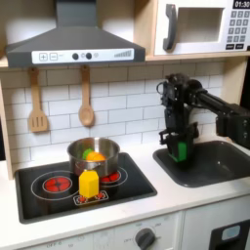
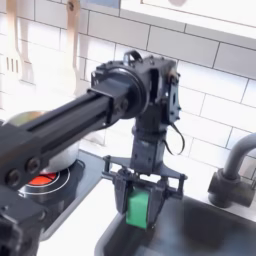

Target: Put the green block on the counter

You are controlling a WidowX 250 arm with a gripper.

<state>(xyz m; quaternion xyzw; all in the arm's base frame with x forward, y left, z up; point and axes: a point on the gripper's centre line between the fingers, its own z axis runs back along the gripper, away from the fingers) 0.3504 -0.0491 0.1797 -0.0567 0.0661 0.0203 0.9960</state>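
The green block (image 1: 181,150) (image 2: 137,207) is a small solid green piece held between the fingers of my gripper (image 1: 180,148) (image 2: 139,205), which is shut on it. In the first exterior view it hangs just above the left rim of the dark grey sink (image 1: 217,161), close to the tiled back wall. The white counter (image 1: 156,200) runs between the black stovetop (image 1: 59,195) and the sink and along the front edge. In the second exterior view the block hangs over the sink's far left corner, with the counter strip (image 2: 95,190) to its left.
A steel pot (image 1: 94,153) holding orange and green toys stands on the stovetop, with a yellow block (image 1: 89,184) in front of it. A grey tap (image 2: 232,170) rises at the second exterior view's right. Wooden utensils (image 1: 86,98) hang on the tiled wall.
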